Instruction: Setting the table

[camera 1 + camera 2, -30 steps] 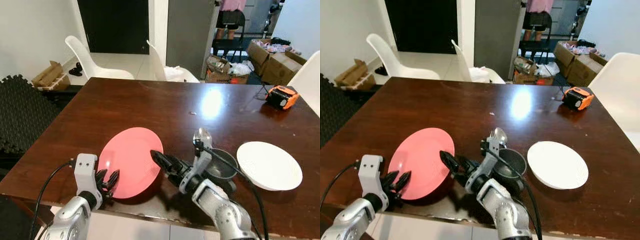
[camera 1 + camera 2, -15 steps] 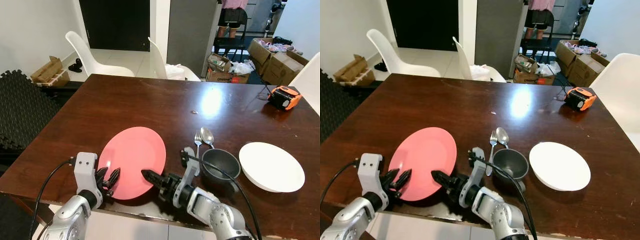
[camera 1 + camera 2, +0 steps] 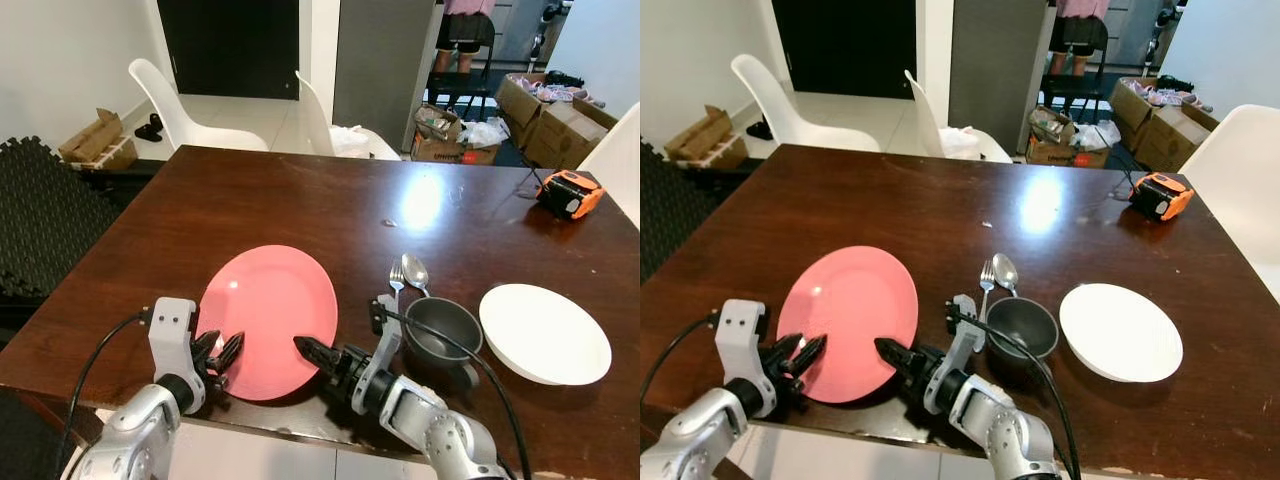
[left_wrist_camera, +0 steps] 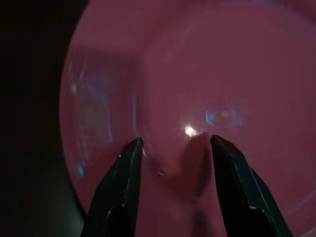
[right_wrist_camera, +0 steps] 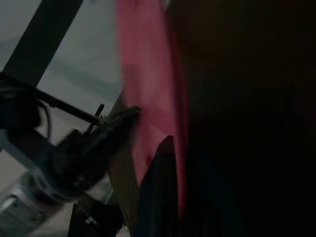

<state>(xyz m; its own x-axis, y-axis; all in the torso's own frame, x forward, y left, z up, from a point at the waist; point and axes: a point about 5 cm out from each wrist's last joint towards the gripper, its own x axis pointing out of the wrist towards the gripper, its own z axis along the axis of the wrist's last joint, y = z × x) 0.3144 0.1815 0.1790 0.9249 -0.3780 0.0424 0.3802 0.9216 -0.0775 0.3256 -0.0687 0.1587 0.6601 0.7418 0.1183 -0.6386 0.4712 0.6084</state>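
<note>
Pink plate (image 3: pixel 267 318) tilted above table | left claw (image 3: pixel 222 353) spread at rim | right claw (image 3: pixel 309 350) state unclear

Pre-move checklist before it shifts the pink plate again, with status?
1. Left tool at the pink plate near rim, fingers apart: ok.
2. Right tool at the plate's near-right edge: ok.
3. Firm grip on the plate by either tool: cannot tell.
4. Plate fully on the table: not ok, it is raised off the table.
5. Fork, spoon and dark bowl apart from the plate: ok.
6. White plate out of the way: ok.
</note>
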